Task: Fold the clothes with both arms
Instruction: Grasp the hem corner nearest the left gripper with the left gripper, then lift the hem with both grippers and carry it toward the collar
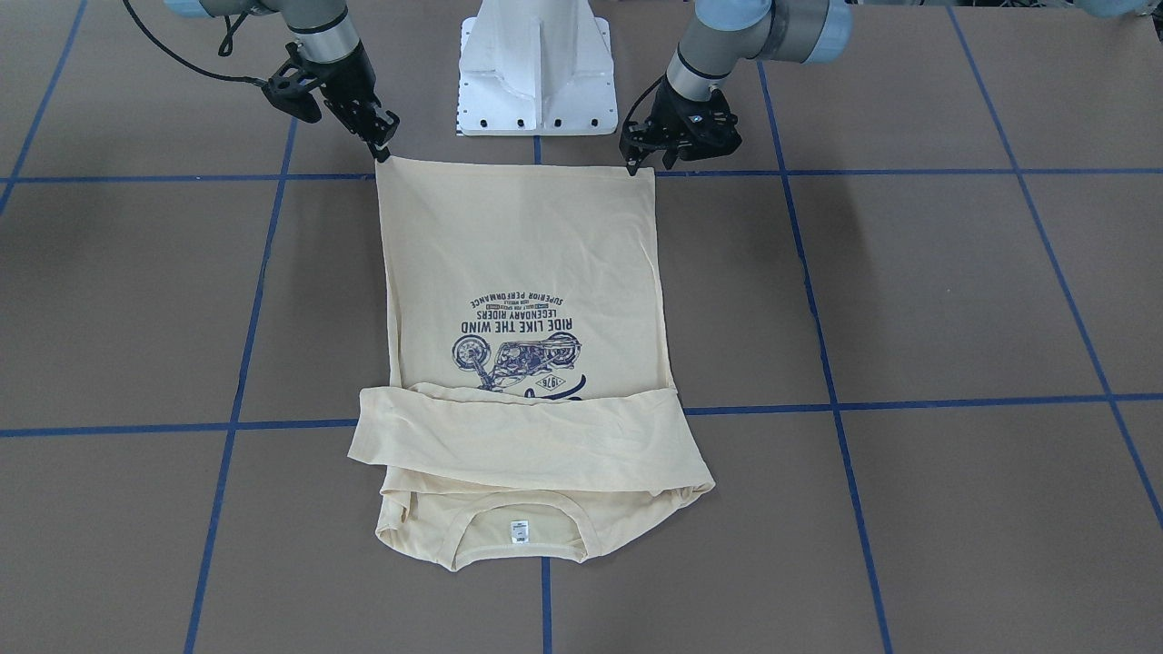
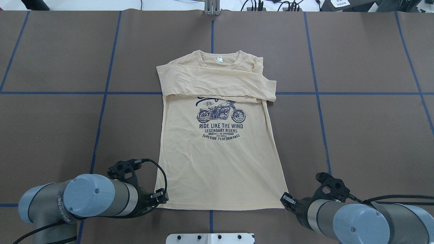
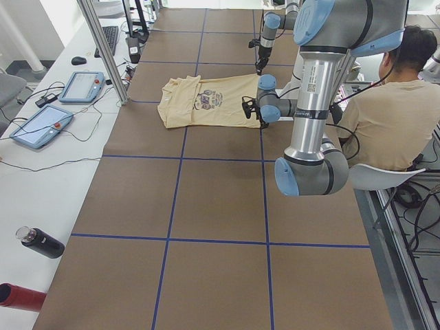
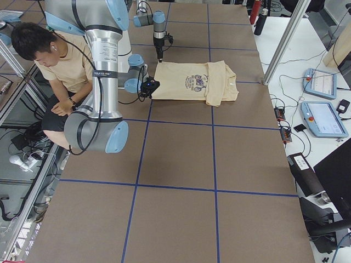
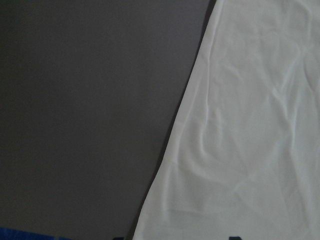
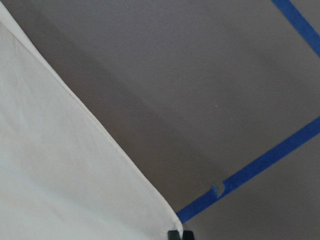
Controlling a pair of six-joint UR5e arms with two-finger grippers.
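T-shirt (image 2: pixel 220 162) print (image 2: pixel 222 123): "RIDE LIKE THE WIND".

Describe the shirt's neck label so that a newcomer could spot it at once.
On the brown table with blue tape lines lies one cream-yellow long-sleeved T-shirt. At its far end in the overhead view, just inside the collar and beyond the sleeves folded across the chest, sits the neck label: a small white tag, unlike the navy motorcycle print.
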